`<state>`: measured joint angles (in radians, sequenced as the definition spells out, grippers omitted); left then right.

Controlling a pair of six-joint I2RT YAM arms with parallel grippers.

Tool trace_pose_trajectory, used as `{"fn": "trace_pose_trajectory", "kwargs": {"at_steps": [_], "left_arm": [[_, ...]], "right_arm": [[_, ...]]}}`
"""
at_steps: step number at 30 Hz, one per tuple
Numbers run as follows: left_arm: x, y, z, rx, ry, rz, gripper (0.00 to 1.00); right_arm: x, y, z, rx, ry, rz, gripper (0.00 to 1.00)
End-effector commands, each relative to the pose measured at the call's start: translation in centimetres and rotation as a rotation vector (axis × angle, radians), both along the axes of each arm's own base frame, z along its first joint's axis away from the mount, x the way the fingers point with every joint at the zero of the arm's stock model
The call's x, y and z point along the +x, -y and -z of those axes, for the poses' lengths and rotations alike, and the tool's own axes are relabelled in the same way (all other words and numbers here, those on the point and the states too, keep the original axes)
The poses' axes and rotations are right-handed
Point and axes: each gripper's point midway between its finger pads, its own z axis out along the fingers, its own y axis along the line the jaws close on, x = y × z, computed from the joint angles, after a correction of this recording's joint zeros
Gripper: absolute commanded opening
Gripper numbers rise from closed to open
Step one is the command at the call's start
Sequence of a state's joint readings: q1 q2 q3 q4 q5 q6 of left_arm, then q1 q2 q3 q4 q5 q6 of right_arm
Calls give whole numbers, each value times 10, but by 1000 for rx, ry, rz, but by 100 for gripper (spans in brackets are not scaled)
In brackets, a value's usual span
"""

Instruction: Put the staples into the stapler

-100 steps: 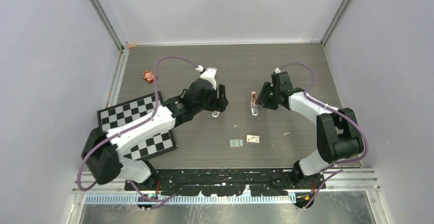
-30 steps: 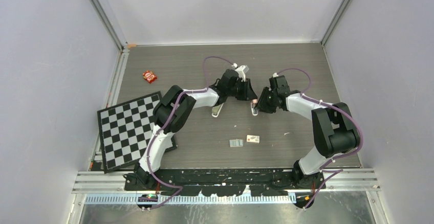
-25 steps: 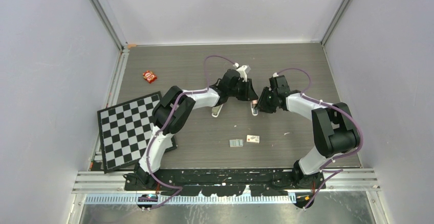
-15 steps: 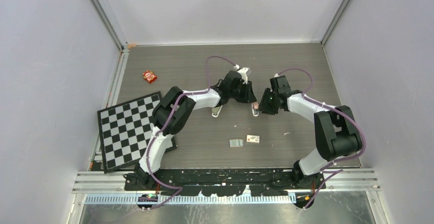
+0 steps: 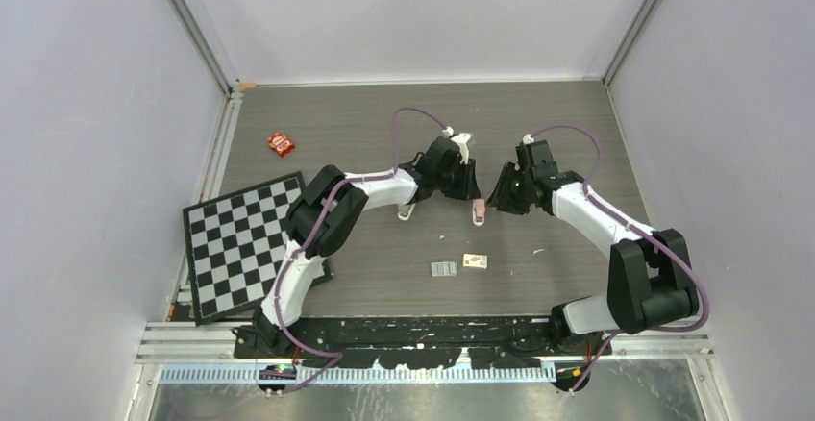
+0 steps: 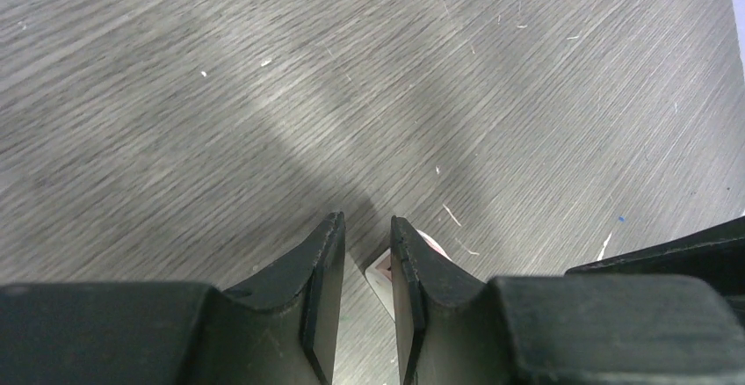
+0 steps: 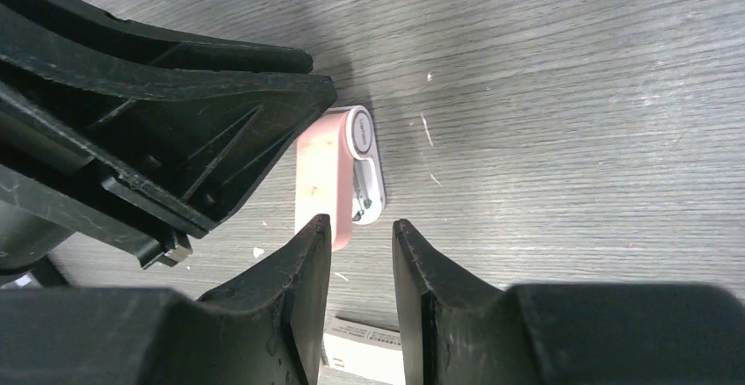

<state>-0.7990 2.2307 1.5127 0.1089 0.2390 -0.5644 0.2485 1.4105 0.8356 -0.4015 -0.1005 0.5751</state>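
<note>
The pale stapler [image 5: 407, 211] lies on the table, partly hidden under my left forearm. The staples [image 5: 443, 268] are a small grey block nearer the front. A pink stapler-like object [image 5: 478, 210] lies between my two grippers; it also shows in the right wrist view [image 7: 334, 178]. My left gripper [image 5: 470, 193] is slightly open and empty, its fingertips just left of the pink object; in the left wrist view [image 6: 365, 222] the pink object's end [image 6: 385, 268] peeks out behind one finger. My right gripper [image 5: 493, 200] is open and empty just right of it, and in the right wrist view [image 7: 360, 222] stands just short of it.
A small white box [image 5: 475, 261] lies next to the staples and shows under my right fingers [image 7: 365, 356]. A checkerboard mat [image 5: 240, 234] lies at the left. A red packet [image 5: 280, 142] lies at the back left.
My left gripper has moved right, from beside the pale stapler to the pink object. The pink object has shifted slightly toward the front. My right gripper has moved a little toward the front.
</note>
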Motion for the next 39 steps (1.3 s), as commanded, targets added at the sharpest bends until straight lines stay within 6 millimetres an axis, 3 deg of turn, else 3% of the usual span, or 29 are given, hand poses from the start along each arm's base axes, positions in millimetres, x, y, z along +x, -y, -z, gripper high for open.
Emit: {"fn": "trace_pose_trajectory", "kwargs": {"at_steps": [1, 6, 10, 29, 39], "left_arm": [[6, -2, -49, -24, 55, -45, 29], [4, -8, -58, -14, 47, -68, 39], [-1, -10, -63, -34, 29, -71, 40], [-49, 0, -44, -77, -71, -9, 25], [-65, -12, -19, 58, -85, -8, 19]], "right_arm": [[5, -10, -20, 60, 51, -15, 37], [2, -17, -14, 100, 28, -25, 37], [-3, -21, -8, 123, 5, -42, 36], [-16, -17, 34, 96, -70, -43, 23], [-31, -9, 50, 69, -114, -12, 22]]}}
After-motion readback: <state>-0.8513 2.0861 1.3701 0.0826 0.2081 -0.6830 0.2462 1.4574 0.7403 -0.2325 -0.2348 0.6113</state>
